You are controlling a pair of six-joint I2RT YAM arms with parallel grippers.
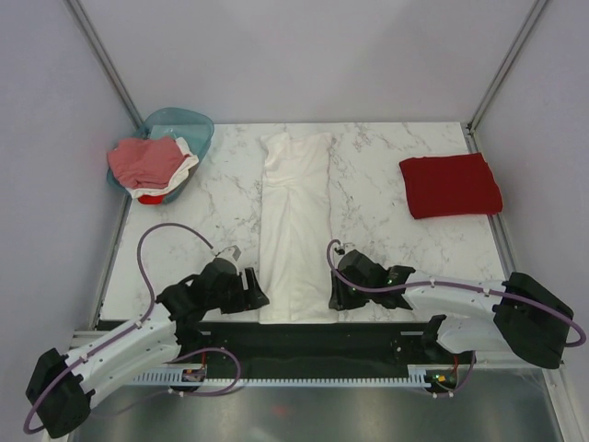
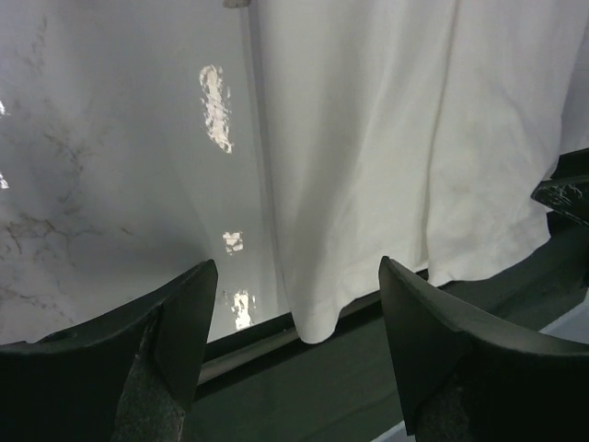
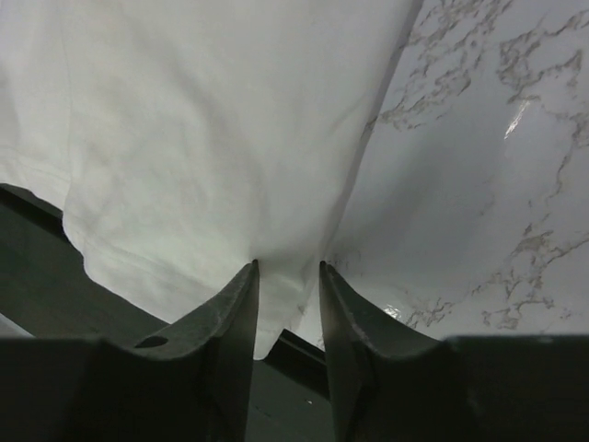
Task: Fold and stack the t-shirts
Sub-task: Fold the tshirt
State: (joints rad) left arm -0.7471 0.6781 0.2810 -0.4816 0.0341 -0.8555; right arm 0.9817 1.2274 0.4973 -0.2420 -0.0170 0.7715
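A white t-shirt [image 1: 296, 230] lies as a long narrow strip down the middle of the marble table, its hem hanging just over the near edge. My left gripper [image 1: 253, 293] sits at the hem's near left corner. In the left wrist view it [image 2: 294, 265] stands wide open, with the shirt [image 2: 386, 138] ahead and its hem corner between the fingers. My right gripper [image 1: 339, 296] is at the near right corner. In the right wrist view its jaws [image 3: 288, 265] are narrowed but open, straddling the shirt's [image 3: 212, 138] hem corner. A folded dark red t-shirt [image 1: 451, 184] lies at the back right.
A teal plastic basket [image 1: 189, 120] stands at the back left, holding a pinkish-red t-shirt [image 1: 143, 158] over a white one [image 1: 181, 170]. A dark rail [image 1: 304, 336] runs along the table's near edge below the hem.
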